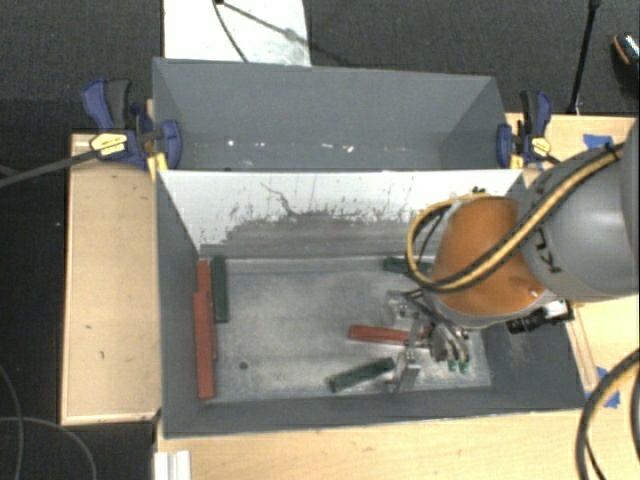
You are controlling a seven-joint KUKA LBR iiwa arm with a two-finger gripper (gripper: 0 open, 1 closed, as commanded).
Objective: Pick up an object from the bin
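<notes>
My gripper (418, 353) hangs low over the right front part of the bin floor, under the arm's orange cover. A short red stick (376, 335) lies just to its left, with its right end running under the gripper. A dark green stick (361, 374) lies slanted in front of the red one, its right end next to the gripper's lower tip. I cannot tell whether either stick is held.
A long red bar (205, 340) and a shorter dark green bar (218, 290) lie along the bin's left wall. Another small dark green piece (394, 264) sits near the back wall, partly hidden by the orange cover.
</notes>
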